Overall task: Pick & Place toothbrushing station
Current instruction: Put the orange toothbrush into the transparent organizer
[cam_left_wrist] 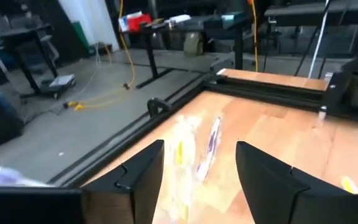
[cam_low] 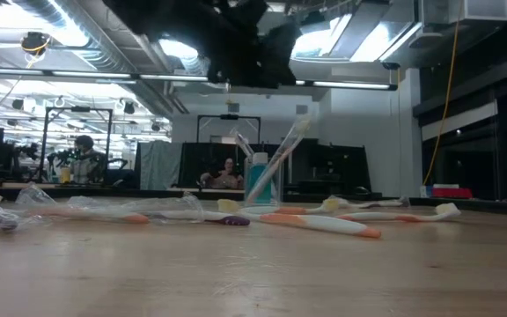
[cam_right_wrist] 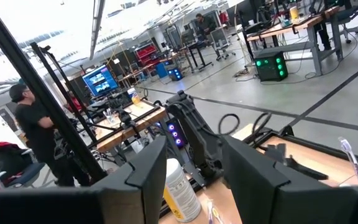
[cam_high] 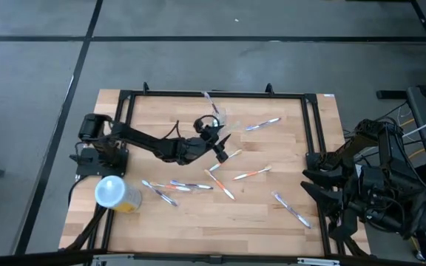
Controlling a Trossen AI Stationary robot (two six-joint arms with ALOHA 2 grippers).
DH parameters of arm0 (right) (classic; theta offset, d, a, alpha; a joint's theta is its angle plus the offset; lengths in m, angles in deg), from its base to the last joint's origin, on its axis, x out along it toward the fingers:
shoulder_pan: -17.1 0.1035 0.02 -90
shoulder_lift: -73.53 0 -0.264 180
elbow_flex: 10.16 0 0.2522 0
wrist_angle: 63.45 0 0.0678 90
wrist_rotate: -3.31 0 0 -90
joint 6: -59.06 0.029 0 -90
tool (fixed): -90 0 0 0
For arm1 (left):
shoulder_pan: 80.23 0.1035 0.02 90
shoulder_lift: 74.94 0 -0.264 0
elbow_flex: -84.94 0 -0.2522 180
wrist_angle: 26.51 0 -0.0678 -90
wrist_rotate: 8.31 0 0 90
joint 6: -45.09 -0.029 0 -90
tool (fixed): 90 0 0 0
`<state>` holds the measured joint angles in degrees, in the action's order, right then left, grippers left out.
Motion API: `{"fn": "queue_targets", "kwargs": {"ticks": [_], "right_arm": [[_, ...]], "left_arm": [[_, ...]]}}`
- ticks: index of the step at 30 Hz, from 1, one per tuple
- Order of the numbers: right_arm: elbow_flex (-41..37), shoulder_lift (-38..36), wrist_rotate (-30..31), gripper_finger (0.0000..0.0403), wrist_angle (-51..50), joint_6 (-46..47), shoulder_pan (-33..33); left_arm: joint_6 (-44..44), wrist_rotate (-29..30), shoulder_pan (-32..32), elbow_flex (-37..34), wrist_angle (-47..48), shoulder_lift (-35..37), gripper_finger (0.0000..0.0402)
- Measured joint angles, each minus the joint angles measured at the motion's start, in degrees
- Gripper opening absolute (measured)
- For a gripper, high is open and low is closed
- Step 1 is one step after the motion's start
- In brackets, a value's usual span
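- While the left claw (cam_high: 217, 142) is hovering with jaws spread and empty, the holder (cam_high: 219, 117) is standing upright at its 12 o'clock on the tabletop (cam_high: 198, 214).
- Being thin clear plastic carrying brushes, it is probably light, slick and tippy; gripping its wall low seems safest.
- Right claw (cam_right_wrist: 191, 180) is waiting parked, jaws apart.

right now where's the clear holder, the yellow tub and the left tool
clear holder (cam_low: 262, 180), low view, its see-through wall
yellow tub (cam_high: 129, 199), high view, its yellow side
left tool (cam_high: 221, 140), high view, between its fingertips

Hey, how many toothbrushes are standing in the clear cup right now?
2: in the low view, one toothbrush leans left, the other toothbrush leans right, both inside the clear cup. Others may be hidden behind them.
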<state>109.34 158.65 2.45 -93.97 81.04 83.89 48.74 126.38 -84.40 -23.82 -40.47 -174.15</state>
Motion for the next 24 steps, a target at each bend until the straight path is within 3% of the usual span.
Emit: {"fn": "queue_targets", "kwargs": {"ticks": [5, 9, 14, 18, 24], "right_arm": [[0.0, 0.6, 0.0, 0.016, 0.0, -0.4, -0.2], [0.0, 1.6, 0.0, 0.016, 0.0, -0.4, -0.8], [0.0, 2.6, -0.2, 0.016, 0.1, 0.8, -0.7], [0.0, 2.7, -0.3, 0.016, 0.5, 1.4, -0.9], [0.0, 2.7, -3.4, 0.016, 3.7, -1.8, -2.5]], "left_arm": [[11.9, 0.7, -3.5, 0.1, 16.2, 6.1, 0.0192], [29.4, -0.5, -6.8, 0.1, 35.8, 10.4, 0.0185], [52.2, -14.4, -10.5, 0.0, 58.7, 11.8, 0.0179], [63.7, -20.9, -14.9, 0.0, 64.7, 11.1, 0.0175], [90.2, -12.0, -18.8, 0.0, 63.7, 11.0, 0.0175]]}}
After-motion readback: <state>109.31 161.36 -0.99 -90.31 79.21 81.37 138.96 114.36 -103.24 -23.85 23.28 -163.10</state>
